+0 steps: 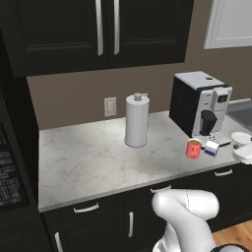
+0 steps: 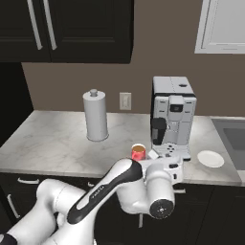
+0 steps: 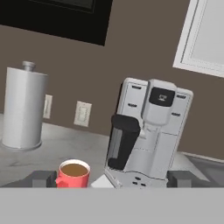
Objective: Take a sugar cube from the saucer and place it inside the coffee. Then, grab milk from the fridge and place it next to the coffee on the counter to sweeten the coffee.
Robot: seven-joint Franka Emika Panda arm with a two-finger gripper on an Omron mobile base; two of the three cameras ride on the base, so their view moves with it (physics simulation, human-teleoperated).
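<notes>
- Left base view: the paper-towel holder (image 1: 137,120) stands upright on the counter (image 1: 83,162), well apart from the coffee (image 1: 194,148).
- The coffee stands in front of the coffee machine (image 1: 199,102), and the milk (image 1: 212,147) is just beside it on the right.
- The saucer (image 1: 240,138) lies further right, near the counter edge.
- Hand view: the gripper (image 3: 112,179) is wide open and holds nothing. The coffee shows brown liquid just beside the left fingertip (image 3: 43,179).
</notes>
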